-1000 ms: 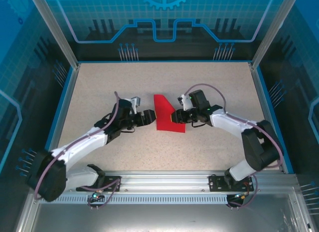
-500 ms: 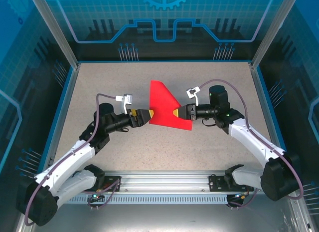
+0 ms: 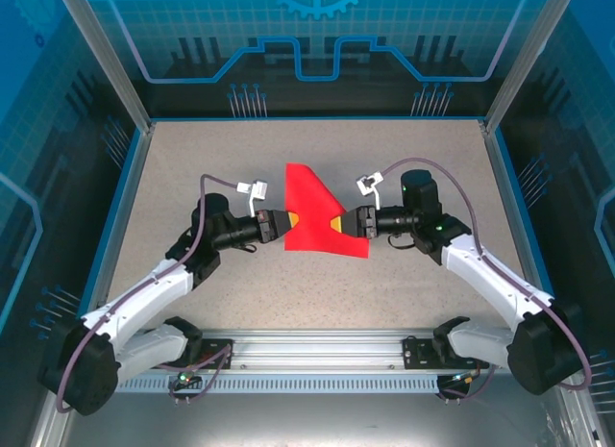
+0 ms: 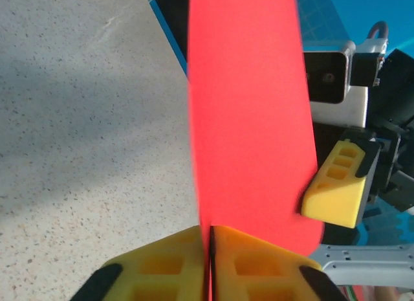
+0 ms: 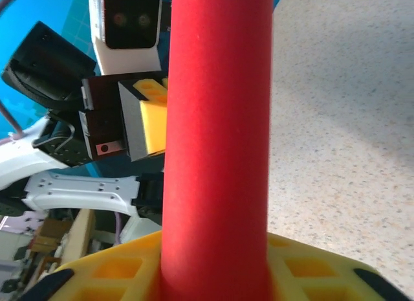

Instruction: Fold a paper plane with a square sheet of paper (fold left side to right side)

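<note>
The square sheet of paper (image 3: 312, 209) is bright red, folded into a pointed shape, and hangs between my two grippers over the middle of the table. My left gripper (image 3: 285, 223) is shut on its left edge; in the left wrist view the yellow fingers (image 4: 162, 262) pinch the thin red edge (image 4: 249, 120). My right gripper (image 3: 338, 223) holds the right side. In the right wrist view a curved red band of paper (image 5: 220, 120) fills the gap between its parted yellow fingers (image 5: 116, 268). A small yellow patch shows by each grip.
The speckled beige tabletop (image 3: 221, 168) is ringed by a blue rim and transparent walls (image 3: 125, 101). An aluminium rail (image 3: 317, 346) with the arm bases runs along the near edge. Both forearms reach inward toward the centre.
My left gripper has gone from open beside the paper to shut on its left edge. The paper has shifted slightly left, and both arms have changed pose.
</note>
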Robot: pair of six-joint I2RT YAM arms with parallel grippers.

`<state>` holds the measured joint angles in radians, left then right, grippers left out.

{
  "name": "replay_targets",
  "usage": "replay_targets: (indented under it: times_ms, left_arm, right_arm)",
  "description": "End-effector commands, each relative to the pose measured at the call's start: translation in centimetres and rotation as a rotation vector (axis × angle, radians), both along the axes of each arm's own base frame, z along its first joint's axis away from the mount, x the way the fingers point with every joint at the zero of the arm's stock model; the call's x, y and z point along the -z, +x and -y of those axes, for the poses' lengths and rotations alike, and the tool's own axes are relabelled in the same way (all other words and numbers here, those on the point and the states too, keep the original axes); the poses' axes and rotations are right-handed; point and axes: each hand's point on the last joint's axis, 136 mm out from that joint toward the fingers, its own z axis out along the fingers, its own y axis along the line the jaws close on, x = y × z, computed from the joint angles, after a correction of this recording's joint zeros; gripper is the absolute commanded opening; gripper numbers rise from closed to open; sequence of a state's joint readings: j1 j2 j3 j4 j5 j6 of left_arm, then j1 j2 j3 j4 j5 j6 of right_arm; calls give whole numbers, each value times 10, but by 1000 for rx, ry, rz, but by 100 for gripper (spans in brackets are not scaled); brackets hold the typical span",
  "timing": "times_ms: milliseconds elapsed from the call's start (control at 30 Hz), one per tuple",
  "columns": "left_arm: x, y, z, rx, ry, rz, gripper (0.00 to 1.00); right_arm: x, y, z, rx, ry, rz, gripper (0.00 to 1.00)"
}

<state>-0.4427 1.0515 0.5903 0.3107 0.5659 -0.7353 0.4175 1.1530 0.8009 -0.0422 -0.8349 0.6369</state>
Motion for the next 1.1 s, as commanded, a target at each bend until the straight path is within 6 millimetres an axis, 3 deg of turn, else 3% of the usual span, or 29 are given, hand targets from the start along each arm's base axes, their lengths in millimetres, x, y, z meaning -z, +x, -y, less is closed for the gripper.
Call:
replay_targets:
  times_ms: [0, 100, 267, 433, 567, 700, 967, 1067]
  left_arm:
    - [5, 5, 4, 3, 24, -16, 1]
    - [33, 13, 1, -30, 95, -85, 0]
    - [95, 23, -6, -86, 233, -228, 0]
    - [152, 29, -14, -140, 327, -358, 0]
    - [178, 31, -20, -176, 383, -418, 0]
    - [188, 30, -25, -186, 419, -444, 0]
    - [186, 28, -28, -190, 446, -449, 0]
    - [182, 28, -28, -188, 441, -445, 0]
  right_arm:
    - [14, 4, 16, 88, -99, 8, 45]
    - [38, 11, 42, 204, -286, 16, 64]
    - [66, 17, 86, 332, -534, 30, 92]
    - [84, 17, 105, 384, -617, 23, 99]
    - [96, 15, 104, 386, -610, -10, 99]
    - [112, 17, 90, 373, -545, -76, 89]
    - [148, 27, 53, 311, -512, -194, 41]
    - [165, 32, 48, 313, -538, -224, 29]
